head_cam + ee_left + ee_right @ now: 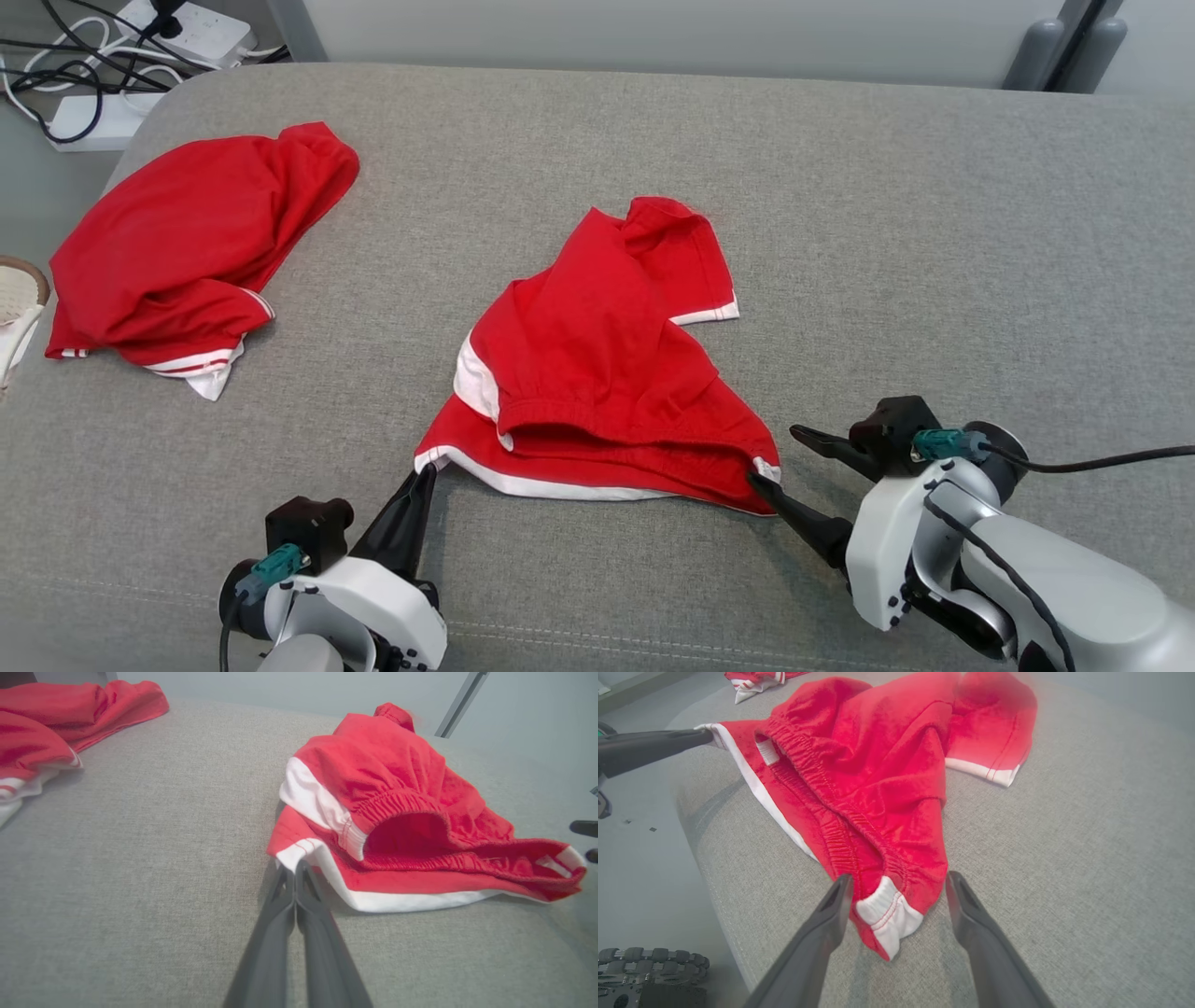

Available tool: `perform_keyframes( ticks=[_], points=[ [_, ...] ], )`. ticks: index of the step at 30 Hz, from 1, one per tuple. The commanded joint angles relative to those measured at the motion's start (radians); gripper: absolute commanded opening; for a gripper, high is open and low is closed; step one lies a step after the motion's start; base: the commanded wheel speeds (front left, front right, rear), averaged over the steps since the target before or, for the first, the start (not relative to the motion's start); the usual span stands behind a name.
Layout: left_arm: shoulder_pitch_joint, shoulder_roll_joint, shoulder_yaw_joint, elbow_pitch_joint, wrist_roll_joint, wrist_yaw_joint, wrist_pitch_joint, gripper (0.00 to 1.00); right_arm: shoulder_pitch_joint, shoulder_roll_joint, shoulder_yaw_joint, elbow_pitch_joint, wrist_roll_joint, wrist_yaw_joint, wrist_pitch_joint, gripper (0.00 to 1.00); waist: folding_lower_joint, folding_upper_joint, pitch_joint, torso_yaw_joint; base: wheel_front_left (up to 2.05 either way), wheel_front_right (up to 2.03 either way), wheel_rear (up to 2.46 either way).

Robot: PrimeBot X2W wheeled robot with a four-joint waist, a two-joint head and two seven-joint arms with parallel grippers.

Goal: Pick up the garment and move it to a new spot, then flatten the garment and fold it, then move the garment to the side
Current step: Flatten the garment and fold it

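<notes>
The garment (597, 364), red shorts with white trim, lies crumpled in the middle of the grey cushioned surface (887, 233). Its near hem is stretched into two points. My left gripper (429, 469) is shut at the left point, its tips (294, 864) pinched on the white hem corner. At the right point my right gripper (773, 455) stands open. In the right wrist view its fingers (836, 905) straddle the waistband corner with the white patch of the garment (878, 788), and nothing is clamped. The left wrist view shows the elastic waistband of the garment (397, 812) gaping open.
A second red garment (187, 243) lies bunched at the far left of the surface. Beyond the left corner, power strips and cables (140, 56) sit on the floor. A pale woven object (17, 308) pokes in at the left edge. The surface's front edge (705, 868) runs close to my grippers.
</notes>
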Motion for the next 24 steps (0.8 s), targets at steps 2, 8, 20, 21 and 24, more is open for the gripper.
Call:
perform_keyframes(
  ticks=[2, 8, 20, 21, 24],
  points=[
    [-0.017, 0.017, 0.027, -0.018, -0.009, -0.004, -0.006, 0.0, -0.009, 0.004, 0.006, 0.02, -0.007, 0.004, 0.016, 0.94, 0.0, 0.0, 0.002, 0.009, 0.0, 0.0, 0.0],
    [-0.016, 0.019, 0.026, -0.024, -0.014, -0.004, -0.006, 0.0, -0.026, 0.022, 0.015, 0.085, -0.011, 0.004, 0.069, 0.29, 0.0, 0.0, 0.008, 0.02, 0.0, 0.0, 0.0],
    [-0.137, 0.098, 0.018, -0.13, -0.012, -0.004, -0.006, 0.0, -0.104, 0.046, -0.148, 0.147, -0.012, 0.004, -0.06, 0.0, 0.0, 0.0, 0.01, 0.016, 0.0, 0.0, 0.0],
    [-0.165, 0.12, 0.015, -0.136, -0.007, -0.004, -0.006, 0.0, -0.111, 0.048, -0.155, 0.151, -0.014, 0.004, -0.065, 0.0, 0.0, 0.0, 0.007, 0.014, 0.0, 0.0, 0.0],
    [-0.21, 0.157, 0.011, -0.141, -0.003, -0.004, -0.006, 0.0, -0.12, 0.055, -0.132, 0.132, -0.019, 0.004, -0.059, 0.0, 0.0, 0.0, 0.004, 0.007, 0.0, 0.0, 0.0]
  ],
)
